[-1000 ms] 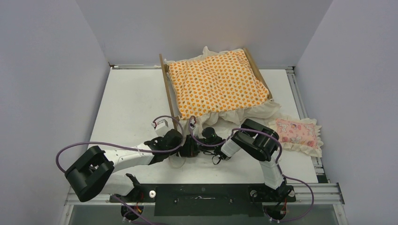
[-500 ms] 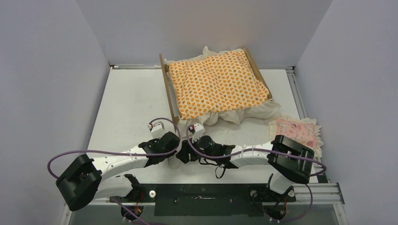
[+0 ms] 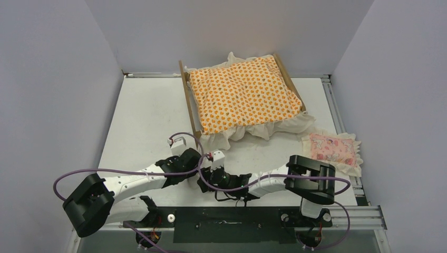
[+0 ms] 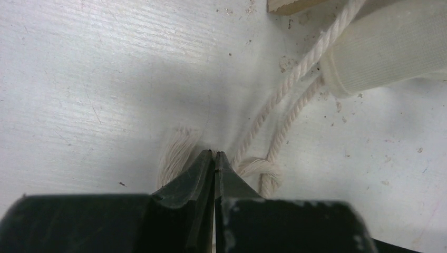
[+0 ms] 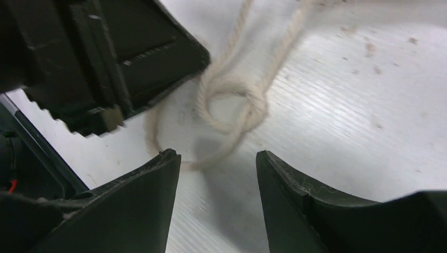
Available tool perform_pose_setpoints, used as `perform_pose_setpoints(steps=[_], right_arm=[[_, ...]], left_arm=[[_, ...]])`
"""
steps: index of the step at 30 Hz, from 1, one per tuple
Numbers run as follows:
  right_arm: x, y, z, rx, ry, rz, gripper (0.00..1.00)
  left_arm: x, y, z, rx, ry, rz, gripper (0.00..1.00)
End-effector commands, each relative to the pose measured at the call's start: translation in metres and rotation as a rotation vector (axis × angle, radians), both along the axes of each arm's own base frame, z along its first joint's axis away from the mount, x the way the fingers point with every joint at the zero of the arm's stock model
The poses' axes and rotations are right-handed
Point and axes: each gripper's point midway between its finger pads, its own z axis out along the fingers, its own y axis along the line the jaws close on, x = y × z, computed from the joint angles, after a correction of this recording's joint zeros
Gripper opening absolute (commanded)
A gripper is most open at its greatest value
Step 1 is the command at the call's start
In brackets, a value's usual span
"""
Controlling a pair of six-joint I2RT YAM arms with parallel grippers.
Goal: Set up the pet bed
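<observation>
The pet bed (image 3: 188,100), a light wooden frame, stands at the back of the table with the orange-patterned mattress (image 3: 245,95) lying on it. Its white ruffle hangs over the near end. A cream cord (image 4: 295,79) runs from near a wooden corner of the frame (image 4: 290,5) to a loose knot (image 4: 258,168) on the table. My left gripper (image 4: 215,154) is shut at the cord, between its frayed end (image 4: 176,155) and the knot. My right gripper (image 5: 216,155) is open just short of the knot (image 5: 232,103), facing the left gripper (image 5: 105,63). Both grippers meet near the table's front (image 3: 203,176).
The pink frilled pillow (image 3: 331,148) lies on the table at the right, beside the bed's near corner. A roll of white fabric (image 4: 379,52) lies just beyond the cord. Grey walls close in the table on three sides.
My right arm has turned its gripper and brought it slightly nearer the front edge, beside the left gripper. The left arm drew back a little toward the front.
</observation>
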Motion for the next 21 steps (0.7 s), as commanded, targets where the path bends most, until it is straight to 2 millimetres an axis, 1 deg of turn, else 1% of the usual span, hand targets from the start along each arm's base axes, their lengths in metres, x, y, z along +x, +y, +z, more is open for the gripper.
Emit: perform_pose_setpoints(steps=[1, 3, 6, 7, 9, 12, 14, 15, 17, 21], right_arm=[[-0.002, 0.019, -0.001, -0.062, -0.085, -0.029, 0.55], [-0.005, 0.016, -0.01, -0.113, -0.105, -0.053, 0.52], [-0.004, 0.006, -0.022, -0.174, -0.121, -0.103, 0.43], [-0.003, -0.001, -0.027, -0.211, -0.126, -0.121, 0.38], [-0.003, -0.013, -0.031, -0.255, -0.13, -0.147, 0.28], [-0.004, -0.03, -0.03, -0.27, -0.135, -0.154, 0.14], [-0.004, -0.038, -0.025, -0.277, -0.15, -0.147, 0.07], [-0.004, -0.042, -0.021, -0.28, -0.16, -0.141, 0.06], [-0.003, -0.048, -0.015, -0.281, -0.176, -0.134, 0.05], [0.002, -0.055, -0.008, -0.265, -0.184, -0.119, 0.05]], left_arm=[[0.009, -0.011, 0.015, -0.042, -0.04, -0.026, 0.0], [0.009, -0.011, 0.016, -0.045, -0.04, -0.029, 0.0], [0.009, -0.008, 0.018, -0.048, -0.046, -0.03, 0.0], [0.009, -0.006, 0.019, -0.046, -0.05, -0.027, 0.0], [0.011, -0.001, 0.023, -0.035, -0.064, -0.026, 0.0], [0.018, 0.011, 0.036, -0.008, -0.095, -0.007, 0.0], [0.024, 0.02, 0.051, 0.013, -0.128, 0.007, 0.0], [0.029, 0.025, 0.06, 0.027, -0.149, 0.015, 0.0], [0.038, 0.037, 0.081, 0.061, -0.197, 0.031, 0.0], [0.055, 0.058, 0.131, 0.123, -0.293, 0.05, 0.0]])
